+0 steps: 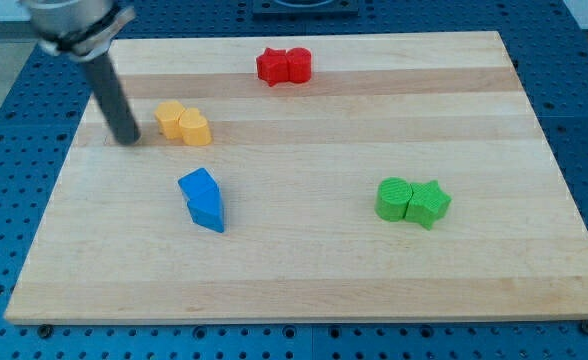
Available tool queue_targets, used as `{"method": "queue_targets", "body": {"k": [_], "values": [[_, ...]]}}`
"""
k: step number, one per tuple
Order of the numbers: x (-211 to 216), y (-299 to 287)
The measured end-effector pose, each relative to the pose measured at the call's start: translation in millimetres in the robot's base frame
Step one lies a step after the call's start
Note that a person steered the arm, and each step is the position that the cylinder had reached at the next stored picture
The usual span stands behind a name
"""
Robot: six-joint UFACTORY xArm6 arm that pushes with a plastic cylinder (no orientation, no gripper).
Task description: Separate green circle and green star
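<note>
The green circle [393,198] and the green star [428,204] sit touching side by side at the view's right, circle on the left, star on the right. My tip [128,141] rests on the board at the view's upper left, just left of the yellow blocks and far from both green blocks.
Two yellow blocks [183,122] lie touching just right of my tip. Two blue blocks [203,199] lie together at centre left. Two red blocks [283,66] lie touching near the view's top. The wooden board [304,270] lies on a blue perforated table.
</note>
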State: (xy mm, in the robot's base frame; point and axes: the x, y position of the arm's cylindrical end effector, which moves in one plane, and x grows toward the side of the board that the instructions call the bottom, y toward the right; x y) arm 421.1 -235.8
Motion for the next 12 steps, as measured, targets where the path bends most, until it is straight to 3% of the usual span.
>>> {"method": "queue_targets", "body": {"k": [1, 2, 3, 5, 8, 12], "values": [[75.1, -1.9], [143.1, 38.7], [181.0, 125.3], [182.4, 356.4], [114.5, 368.6], [83.1, 349.4]]}}
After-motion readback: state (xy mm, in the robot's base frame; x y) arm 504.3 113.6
